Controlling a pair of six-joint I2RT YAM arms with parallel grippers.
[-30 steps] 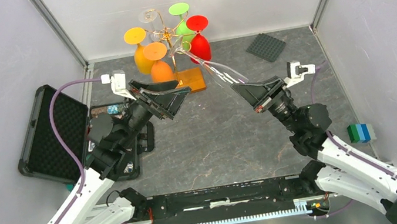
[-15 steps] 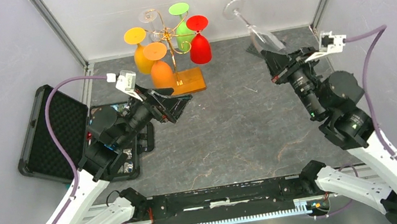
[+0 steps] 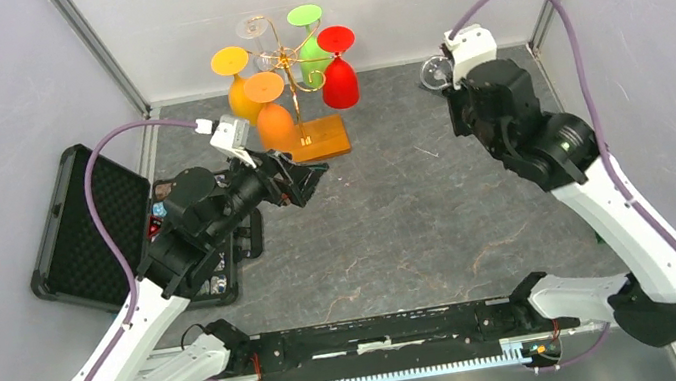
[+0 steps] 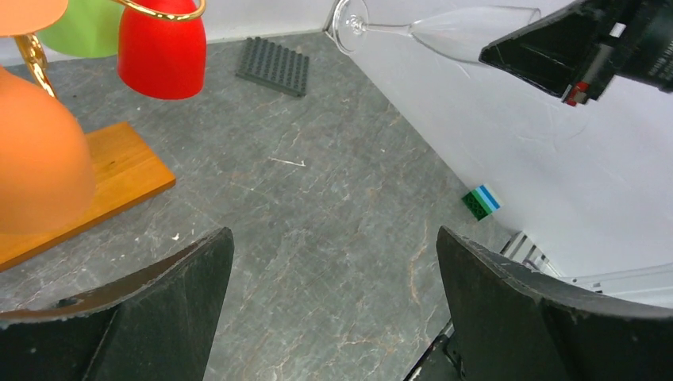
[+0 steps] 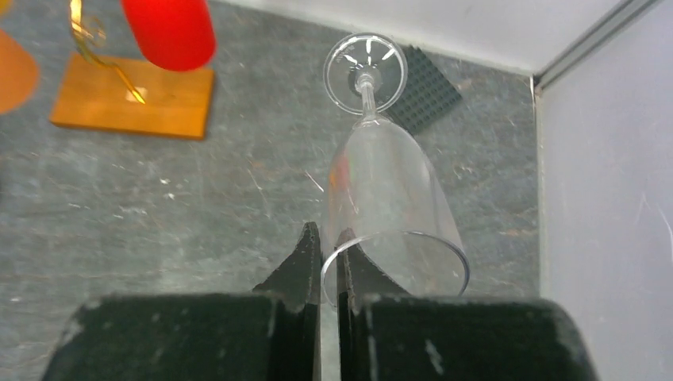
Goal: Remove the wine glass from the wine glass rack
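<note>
The right claw (image 5: 327,238) is shown pressed together on the rim of a clear stemmed wine glass (image 5: 389,198), with one finger inside the bowl and one outside. The glass is carried in the air above the dark grey, stone-patterned table (image 3: 388,213), clear of the rack and well to its right.

Its long axis runs straight ahead of the claw and lies close to level. The bowl is nearest, then the stem, and the round foot is farthest. Beyond the foot, a dark grey studded plate (image 5: 428,87) lies on the table by the far corner.

For the glass to be stood on the table, it would probably have to be swung foot-down. The right arm is the one placed for that.

The left claw (image 4: 333,234) is spread wide and holds nothing. Ahead of it and to its left stands the thin gold wine glass rack (image 3: 286,57) on its orange-brown wooden base (image 3: 328,137).

Six glasses are counted. One is held and five hang bowl-down from the rack: two orange, one green, one red and one clear. One small green-and-blue block (image 4: 482,201) lies to the left claw's right.
</note>
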